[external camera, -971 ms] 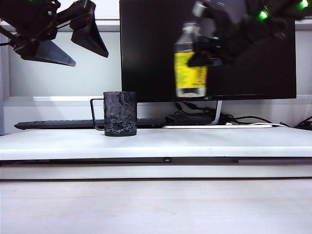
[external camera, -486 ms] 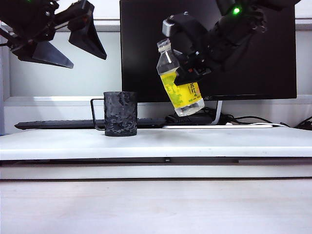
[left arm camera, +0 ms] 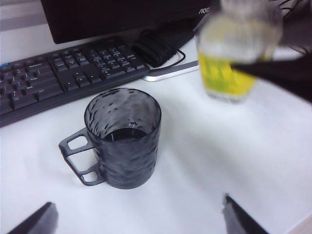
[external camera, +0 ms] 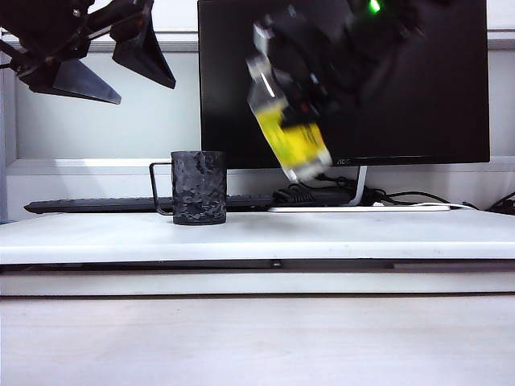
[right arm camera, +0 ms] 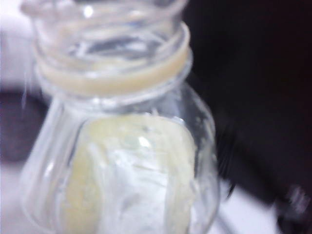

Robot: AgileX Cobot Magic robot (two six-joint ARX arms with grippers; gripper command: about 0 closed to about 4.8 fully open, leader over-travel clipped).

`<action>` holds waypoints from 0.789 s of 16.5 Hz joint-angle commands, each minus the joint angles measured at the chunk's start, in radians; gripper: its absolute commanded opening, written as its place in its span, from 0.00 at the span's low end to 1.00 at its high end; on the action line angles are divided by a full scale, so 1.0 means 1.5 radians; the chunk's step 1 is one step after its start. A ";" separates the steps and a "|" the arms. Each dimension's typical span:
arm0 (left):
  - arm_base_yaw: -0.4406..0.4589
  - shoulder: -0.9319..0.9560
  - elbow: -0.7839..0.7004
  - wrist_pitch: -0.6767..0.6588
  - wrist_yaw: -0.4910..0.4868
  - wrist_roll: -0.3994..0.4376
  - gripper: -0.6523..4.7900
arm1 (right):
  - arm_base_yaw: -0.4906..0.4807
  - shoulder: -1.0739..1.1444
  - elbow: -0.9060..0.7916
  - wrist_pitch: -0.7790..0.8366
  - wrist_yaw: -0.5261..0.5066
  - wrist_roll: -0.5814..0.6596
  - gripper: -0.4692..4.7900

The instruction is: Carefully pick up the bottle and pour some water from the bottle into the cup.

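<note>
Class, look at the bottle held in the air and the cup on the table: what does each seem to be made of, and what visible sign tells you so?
The bottle, held tilted by the right gripper: probably thin clear plastic, since you see through its glossy ribbed neck; the yellow label looks like printed film.
The cup: dark, translucent, dimpled wall with glints, so likely tinted glass or hard plastic; which one is unclear.

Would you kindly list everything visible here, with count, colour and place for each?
bottle: one, clear with yellow label, held tilted in the air, right of the cup
cup: one, dark grey, on the white table
keyboard: one, black, behind the cup
monitor: one, black, at the back
cables: several, black, by the monitor stand
left gripper: one, black, open, high above and left of the cup
right gripper: one, black, shut on the bottle before the monitor
</note>
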 commanded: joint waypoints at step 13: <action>-0.006 -0.004 0.003 0.013 0.045 0.000 1.00 | 0.023 0.062 0.054 0.035 0.097 -0.168 0.29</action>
